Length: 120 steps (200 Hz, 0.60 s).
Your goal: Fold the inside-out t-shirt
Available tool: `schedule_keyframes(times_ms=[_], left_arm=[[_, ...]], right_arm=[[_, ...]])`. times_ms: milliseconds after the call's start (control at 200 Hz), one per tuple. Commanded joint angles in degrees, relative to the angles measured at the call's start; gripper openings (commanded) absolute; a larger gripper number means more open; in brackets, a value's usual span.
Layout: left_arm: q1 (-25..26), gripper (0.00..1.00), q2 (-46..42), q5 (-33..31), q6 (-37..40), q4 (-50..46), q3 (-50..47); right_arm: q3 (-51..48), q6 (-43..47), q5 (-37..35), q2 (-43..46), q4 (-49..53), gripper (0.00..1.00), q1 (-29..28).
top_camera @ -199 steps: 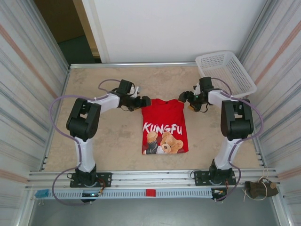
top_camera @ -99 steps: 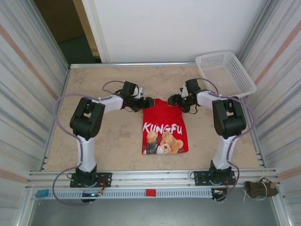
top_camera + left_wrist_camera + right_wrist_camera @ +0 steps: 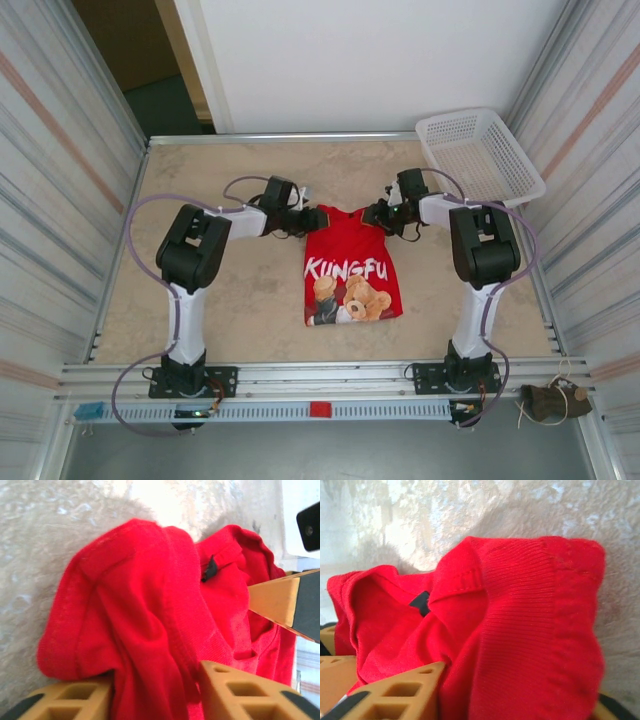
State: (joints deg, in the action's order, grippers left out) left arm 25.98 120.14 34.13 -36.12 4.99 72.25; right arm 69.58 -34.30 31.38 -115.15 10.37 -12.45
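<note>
- The t-shirt (image 3: 350, 275) is laid mid-table (image 3: 230, 300), print up, sides seemingly folded in already.
- Its collar corners are pinched by the left gripper (image 3: 313, 220) and right gripper (image 3: 378, 214), cloth clamped in both.
- Probably left to do: collar end folded down over the hem.

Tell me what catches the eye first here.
The red t-shirt lies in the middle of the table, its bear and KUNGFU print facing up. The left gripper and the right gripper sit at its far corners, cloth bunched between their fingers. A white basket stands at the far right corner.
</note>
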Motion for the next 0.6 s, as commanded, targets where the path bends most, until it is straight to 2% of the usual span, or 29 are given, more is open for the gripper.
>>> schedule_keyframes(times_ms=[0,80,135,155,381,596], left_arm=[[1.40,0.30,2.03,-3.48,-0.19,-1.80,-1.12],[1.84,0.12,2.28,-4.25,0.47,-2.29,-0.70],[1.91,0.00,2.45,-4.16,0.87,-2.04,-0.34],[1.89,0.00,2.38,-4.08,1.00,-1.65,-0.35],[0.03,0.00,-5.23,-4.55,1.28,3.18,-0.26],[-4.11,0.00,-4.60,-1.13,0.97,2.65,9.73]], right_arm=[[-0.49,-1.63,-0.57,-1.54,-0.60,0.26,0.03],[-0.81,-2.16,-0.37,-1.65,-1.03,0.15,0.19],[-0.91,-2.55,0.45,-1.55,-1.51,0.04,0.30],[-1.02,-2.75,0.78,-1.48,-1.76,0.00,0.32],[0.30,-6.79,4.95,3.96,-4.09,0.00,1.57],[12.84,-9.47,6.12,2.11,-1.04,0.00,2.12]])
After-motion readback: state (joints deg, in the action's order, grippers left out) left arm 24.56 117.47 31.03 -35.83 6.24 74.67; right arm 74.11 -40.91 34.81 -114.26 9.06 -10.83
